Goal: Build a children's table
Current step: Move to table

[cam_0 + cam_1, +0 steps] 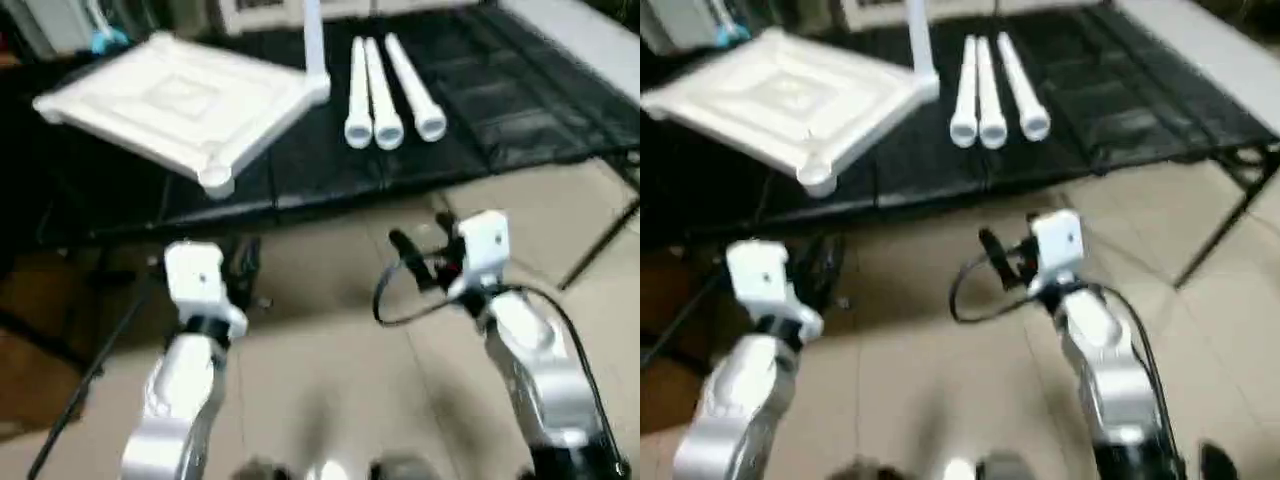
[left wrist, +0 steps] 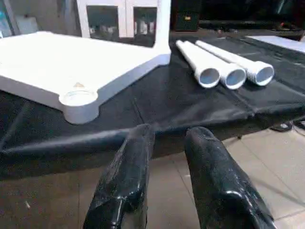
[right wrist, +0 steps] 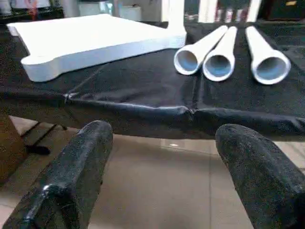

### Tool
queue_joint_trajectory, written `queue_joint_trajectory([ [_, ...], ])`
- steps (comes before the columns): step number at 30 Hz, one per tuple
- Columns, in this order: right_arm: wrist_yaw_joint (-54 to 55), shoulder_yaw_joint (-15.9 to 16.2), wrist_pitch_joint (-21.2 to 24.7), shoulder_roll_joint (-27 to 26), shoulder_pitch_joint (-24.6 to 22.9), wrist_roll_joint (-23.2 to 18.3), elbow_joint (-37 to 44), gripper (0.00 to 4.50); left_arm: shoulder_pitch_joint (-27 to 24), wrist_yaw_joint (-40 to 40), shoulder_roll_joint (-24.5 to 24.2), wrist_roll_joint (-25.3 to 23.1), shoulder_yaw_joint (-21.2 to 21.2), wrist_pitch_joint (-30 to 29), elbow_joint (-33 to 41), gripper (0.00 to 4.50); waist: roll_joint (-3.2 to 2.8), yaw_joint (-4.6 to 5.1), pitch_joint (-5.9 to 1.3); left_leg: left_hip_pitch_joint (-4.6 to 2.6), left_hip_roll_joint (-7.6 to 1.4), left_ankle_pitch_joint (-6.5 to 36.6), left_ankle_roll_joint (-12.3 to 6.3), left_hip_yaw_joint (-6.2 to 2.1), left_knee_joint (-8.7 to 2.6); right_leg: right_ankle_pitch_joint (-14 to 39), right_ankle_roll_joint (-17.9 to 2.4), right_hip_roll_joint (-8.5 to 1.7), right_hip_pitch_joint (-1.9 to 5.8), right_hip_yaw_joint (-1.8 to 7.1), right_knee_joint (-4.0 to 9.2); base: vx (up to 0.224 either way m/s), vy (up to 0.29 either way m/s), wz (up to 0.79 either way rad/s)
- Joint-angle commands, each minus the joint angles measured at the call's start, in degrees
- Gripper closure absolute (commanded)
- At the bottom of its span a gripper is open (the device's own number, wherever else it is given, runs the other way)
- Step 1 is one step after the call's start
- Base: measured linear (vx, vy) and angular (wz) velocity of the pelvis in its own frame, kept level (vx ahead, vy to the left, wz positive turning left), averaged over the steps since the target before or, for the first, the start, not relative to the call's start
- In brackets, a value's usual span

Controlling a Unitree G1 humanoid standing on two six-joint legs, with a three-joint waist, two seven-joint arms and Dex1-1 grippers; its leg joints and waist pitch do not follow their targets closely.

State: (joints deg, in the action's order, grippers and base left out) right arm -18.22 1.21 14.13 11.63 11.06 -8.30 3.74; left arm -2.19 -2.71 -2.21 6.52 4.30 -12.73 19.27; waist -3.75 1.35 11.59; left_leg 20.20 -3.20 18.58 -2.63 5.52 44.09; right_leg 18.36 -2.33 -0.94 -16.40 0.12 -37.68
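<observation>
- The tabletop (image 1: 175, 100) lies underside up at the far left of the black work table (image 1: 500, 110), one leg (image 1: 314, 45) already standing in its right corner.
- Three loose legs (image 1: 385, 90) lie to its right: light, stiff, smooth tubes, I reckon; I'd grip mid-shaft.
- Left gripper (image 2: 164, 162) is narrowly parted and empty; right gripper (image 3: 162, 167) is wide and empty. Both hover level, short of the table's near edge.

**White parts on black**

The tabletop (image 1: 170, 100) is white, with ribbed lines faint on its face. The three legs (image 1: 385, 90) at upper centre are white too. The workbench (image 1: 480, 110) is black. The floor (image 1: 330, 330) below is beige. The forearms (image 1: 175, 400) are silver.
</observation>
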Motion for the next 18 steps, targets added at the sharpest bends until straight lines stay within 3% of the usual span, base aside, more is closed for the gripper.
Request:
queue_joint_trajectory([
  [1,-0.83,1.25,0.56,-0.47,0.33,-0.39,1.35,0.64,-0.36,-0.1,-0.92,0.32,-1.33,-0.73,1.34,3.1,2.19,-1.47,-3.17,4.37,-0.74,-3.8,-4.41,-1.08,-1.75,37.28,-4.48,-7.33,5.81,8.54,10.55,0.156,-0.056,0.24],
  [2,-0.81,1.3,0.56,-0.43,0.31,-0.34,1.35,0.64,-0.38,-0.14,-0.97,0.32,-1.38,-0.7,1.38,3.1,1.29,-1.83,-3.08,4.44,-0.93,-6.68,-5.49,-1.04,-3.7,30.6,-8.14,-6.02,6.29,8.4,11.25,0.17,-0.026,0.37],
  [3,-0.73,1.31,0.53,-0.39,0.33,-0.22,1.15,0.64,-0.43,-0.13,-0.98,0.13,-1.63,-0.63,1.3,3.1,-0.23,-2.07,-3.35,3.72,-2.33,-8.67,-5.54,-1.16,-6.95,25.52,-8.89,-4.76,6.28,6.95,11.66,0.215,0.031,0.25],
  [4,-0.73,1.31,0.53,-0.39,0.33,-0.22,1.15,0.64,-0.43,-0.13,-0.98,0.13,-1.63,-0.63,1.3,3.1,-2.15,-1.81,-4.16,2.68,-3.93,-11.7,-5.24,-1.7,-10.3,18.39,-5.76,-2.46,6.58,3.36,10.87,0.215,0.031,0.25],
  [5,-0.72,1.31,0.43,-0.4,0.37,-0.14,0.97,0.64,-0.47,-0.02,-1.03,-0.14,-1.83,-0.55,1.25,3.1,-3.75,-1.2,-4.77,-0.93,-6.41,-12.87,-5.29,-3.52,-12.11,13.47,-2.05,-1.22,4.51,0.62,9.17,0.265,0.1,0.02],
  [6,-0.88,1.14,0.19,-0.55,0.59,-0.23,0.71,0.64,-0.29,0.06,-1.2,-0.01,-2.44,-0.61,1.6,3.1,-4.79,1.94,-6.48,-9.99,-12.8,-7.69,-17.5,-11.95,-13.78,12.1,3.39,0.61,-4.73,-3.09,-1.91,0.3,0.08,-0.07],
  [7,-0.93,1.11,0.02,-0.65,0.73,-0.27,0.54,0.64,-0.14,0.02,-1.32,0.13,-2.7,-0.63,1.7,3.1,-4.51,2.03,-7.68,-11.99,-13.65,-9.91,-21.33,-13.09,-12.38,10.75,5.07,0.26,-7.11,-2.83,-4.53,0.3,0.08,-0.07],
  [8,-0.94,1.15,-0.24,-0.75,1.06,-0.23,0.13,0.64,0.17,-0.11,-1.41,0.26,-3.02,-0.52,1.58,3.1,-3.64,2.12,-7.51,-11.25,-12.77,-20.76,-23.36,-13.08,-11.46,6.5,9.47,-0.97,-9.9,-2.37,-6.91,0.271,0.047,-0.13],
  [9,-0.83,1.24,-0.42,-0.83,1.4,-0.05,-0.28,0.64,0.44,-0.16,-1.53,0.25,-3.27,-0.49,1.29,3.1,-3.1,2.38,-7.12,-10.19,-11.19,-29.41,-23.21,-12.67,-11.56,2.35,13.14,-1.55,-11.46,-1.97,-8.01,0.226,0.04,-0.24],
  [10,-0.79,1.39,-0.47,-0.79,1.82,0.16,-0.43,0.64,0.69,-0.15,-1.73,0.07,-3.39,-0.66,1.06,3.1,-2.4,2.48,-6.4,-8.49,-8.93,-30.13,-21.15,-10.78,-12.48,-3.19,12.55,-1.74,-11.88,-1.67,-7.71,0.226,0.04,-0.24],
  [11,-0.78,1.48,-0.47,-0.74,2.1,0.27,-0.47,0.64,0.84,-0.12,-1.89,-0.04,-3.45,-0.84,0.96,3.1,-1.72,2.4,-5.63,-7.42,-8.27,-26.49,-19.99,-9.36,-13.24,-6.39,10.58,-2.13,-11.92,-1.18,-6.71,0.224,0.007,-0.15],
  [12,-1.05,1.44,-0.39,-0.69,2.43,0.01,-0.24,0.64,1.05,-0.4,-2.03,0.14,-3.4,-1.08,1.15,3.1,-0.02,1.84,-5.0,-6.67,-4.18,-14.57,-16.97,-5.52,-13.15,-15.02,4.38,-2.84,-10.82,-0.83,-0.78,0.238,-0.025,-0.01],
  [13,-1.26,1.33,-0.41,-0.62,2.77,-0.23,-0.03,0.64,1.18,-0.72,-2.29,0.2,-3.35,-1.25,1.43,3.1,1.38,1.43,-4.29,-5.66,-2.04,-6.17,-15.6,-4.25,-13.38,-14.36,3.41,-3.53,-8.18,0.59,2.9,0.238,-0.025,-0.01],
  [14,-1.36,1.12,-0.43,-0.63,3.0,-0.53,0.06,0.64,1.17,-0.92,-2.5,0.27,-3.44,-1.29,1.66,3.1,5.7,0.32,-5.59,-0.59,3.67,6.18,-12.29,-0.51,-6.46,5.81,5.37,-6.67,0.88,7.49,7.26,0.227,-0.071,0.02],
  [15,-1.4,0.96,-0.45,-0.72,3.16,-0.68,0.04,0.64,1.09,-0.96,-2.71,0.31,-3.71,-1.3,1.8,3.1,3.27,0.6,-5.55,0.23,2.93,3.52,-8.12,-0.79,-1.33,22.39,-2.32,-10.64,2.34,10.39,9.0,0.223,-0.07,0.07],
  [16,-1.38,0.91,-0.49,-0.75,3.18,-0.66,0.0,0.64,0.95,-0.82,-2.86,0.29,-4.06,-1.36,1.85,3.1,2.73,0.55,-5.53,1.99,2.73,1.55,-6.31,-1.17,-0.55,21.65,-5.0,-9.7,3.65,10.56,7.99,0.223,-0.07,0.07],
  [17,-1.47,0.93,-0.46,-0.76,3.15,-0.65,0.05,0.64,0.92,-0.86,-2.92,0.31,-4.35,-1.41,1.85,3.1,1.91,0.09,-4.76,3.1,1.75,-1.22,-3.83,-2.01,0.15,16.22,-10.64,-9.9,4.0,11.18,8.27,0.245,-0.03,0.14],
  [18,-1.91,1.03,-0.33,-0.68,3.05,-0.89,0.36,0.64,0.99,-0.99,-2.96,0.35,-4.45,-1.49,1.86,3.1,0.83,-0.31,-4.33,3.93,-0.66,-2.62,-1.42,-3.35,0.99,11.78,-18.16,-11.97,4.24,11.82,9.44,0.235,0.035,0.15],
])
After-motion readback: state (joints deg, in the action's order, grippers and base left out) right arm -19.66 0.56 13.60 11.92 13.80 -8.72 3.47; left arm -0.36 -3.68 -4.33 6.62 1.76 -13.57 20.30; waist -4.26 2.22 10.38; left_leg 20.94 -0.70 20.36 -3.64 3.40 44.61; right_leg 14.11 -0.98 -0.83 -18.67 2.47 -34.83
